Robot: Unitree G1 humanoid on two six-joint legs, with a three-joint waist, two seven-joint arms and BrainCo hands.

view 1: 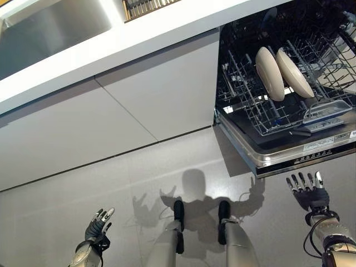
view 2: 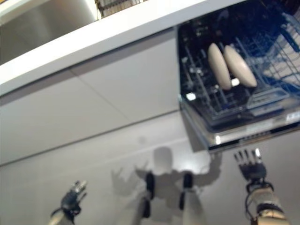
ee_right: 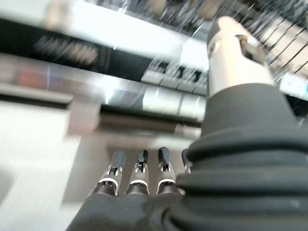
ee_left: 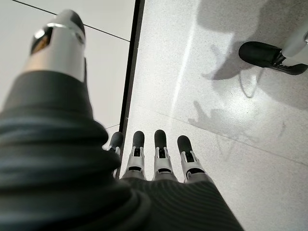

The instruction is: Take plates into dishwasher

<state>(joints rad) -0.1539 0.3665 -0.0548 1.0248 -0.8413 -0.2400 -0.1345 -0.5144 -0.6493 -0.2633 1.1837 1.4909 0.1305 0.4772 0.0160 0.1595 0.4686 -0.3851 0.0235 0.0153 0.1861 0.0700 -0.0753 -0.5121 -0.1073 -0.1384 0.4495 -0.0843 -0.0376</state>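
Left hand (view 1: 99,224) and right hand (view 1: 306,189) are being held open, empty. Plates (view 1: 282,72) are being racked upright in dishwasher (view 1: 289,158); judged rigid, slippery, breakable; rim grip advised.

A long white surface (view 1: 139,36) runs across the upper part of the scene, its edge slanting upward toward the right. Set into it at the far left is a steel sink (view 1: 53,30). Beside the sink, at the top edge, part of a wire drying rack (view 1: 146,6) shows. Below the surface, plain pale cabinet fronts (view 1: 111,117) meet along thin dark seams. A light grey speckled floor (view 1: 144,178) spreads beneath them.
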